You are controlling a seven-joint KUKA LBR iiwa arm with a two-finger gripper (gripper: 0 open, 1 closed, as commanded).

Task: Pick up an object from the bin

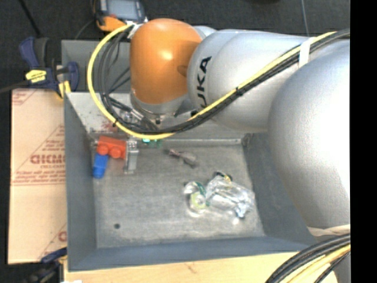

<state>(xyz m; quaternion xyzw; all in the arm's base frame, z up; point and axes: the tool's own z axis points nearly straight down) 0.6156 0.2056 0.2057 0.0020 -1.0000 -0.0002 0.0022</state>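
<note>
Camera view puts the tool (131, 155) at the bin's (81, 205) ten o'clock, just beside a red block (111, 147) with a blue piece (99, 167) at its seven o'clock. You cannot tell whether the tool is spread or pressed together. A crumpled clear wrapper (218, 197) lies at four o'clock.

We see a matt, scuffed grey metal bin (147, 217), a glossy crumpled clear plastic wrapper (219, 197), a smooth red plastic block (111, 147) and a smooth blue plastic cylinder (99, 166).
</note>
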